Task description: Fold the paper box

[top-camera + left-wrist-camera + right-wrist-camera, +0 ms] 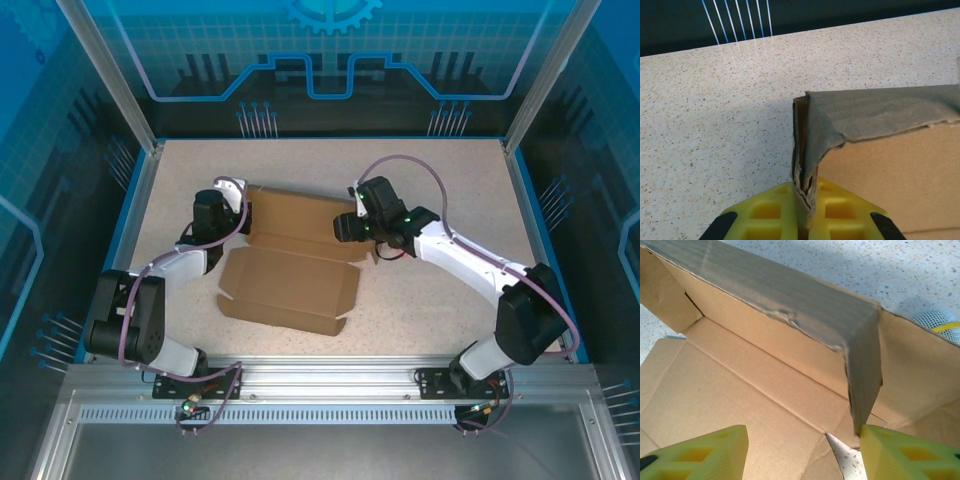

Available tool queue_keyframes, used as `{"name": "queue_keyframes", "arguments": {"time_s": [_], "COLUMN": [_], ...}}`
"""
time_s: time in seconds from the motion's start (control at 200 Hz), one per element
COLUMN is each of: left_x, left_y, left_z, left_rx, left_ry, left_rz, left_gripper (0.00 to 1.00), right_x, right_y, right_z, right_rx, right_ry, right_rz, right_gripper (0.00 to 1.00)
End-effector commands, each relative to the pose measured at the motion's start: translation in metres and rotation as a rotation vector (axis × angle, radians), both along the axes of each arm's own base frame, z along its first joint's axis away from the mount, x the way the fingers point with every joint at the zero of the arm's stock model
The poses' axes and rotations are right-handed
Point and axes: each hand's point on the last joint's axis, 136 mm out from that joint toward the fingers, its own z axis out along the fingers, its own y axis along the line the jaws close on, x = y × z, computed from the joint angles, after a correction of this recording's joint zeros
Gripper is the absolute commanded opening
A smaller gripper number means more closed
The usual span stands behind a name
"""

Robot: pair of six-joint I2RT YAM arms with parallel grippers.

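While left jaws clamp its upright flap and right jaws stand open, the flat brown cardboard box [290, 285] looks light, stiff, best gripped by edges.

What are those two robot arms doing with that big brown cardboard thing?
They are folding a paper box out of a cut cardboard sheet lying on the table. The left tool is shut on a side flap at the left end, pinching it upright. The right tool is open above the right end, next to a standing corner, and holds nothing. The near part lies flat, so the box is only partly folded.
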Motion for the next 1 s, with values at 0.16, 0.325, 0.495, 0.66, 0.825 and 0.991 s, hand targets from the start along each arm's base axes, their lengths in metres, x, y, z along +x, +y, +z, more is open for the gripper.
{"name": "queue_keyframes", "arguments": {"time_s": [0.16,0.325,0.495,0.66,0.825,0.991], "left_x": [-0.001,-0.001,-0.001,-0.001,-0.001,-0.001], "left_y": [-0.001,-0.002,-0.002,-0.002,-0.002,-0.002], "left_z": [0.013,0.013,0.013,0.013,0.013,0.013], "left_rx": [-0.022,-0.022,-0.027,-0.024,-0.026,-0.028], "left_ry": [-0.049,-0.048,-0.048,-0.047,-0.047,-0.047], "left_rz": [0.001,-0.001,-0.002,-0.001,-0.002,-0.003], "left_gripper": [0.0,0.0,0.0,0.0,0.0,0.0], "right_x": [-0.029,-0.042,-0.046,-0.045,-0.039,-0.036], "right_y": [-0.012,-0.005,-0.007,-0.009,-0.004,-0.006], "right_z": [-0.02,-0.051,-0.076,-0.095,-0.109,-0.128], "right_rx": [-0.13,-0.15,-0.199,-0.188,-0.172,-0.167], "right_ry": [-0.016,0.016,0.03,0.043,0.056,0.071], "right_rz": [-0.022,-0.037,-0.082,-0.12,-0.145,-0.175], "right_gripper": [0.63,0.64,0.65,0.65,0.66,0.69]}}
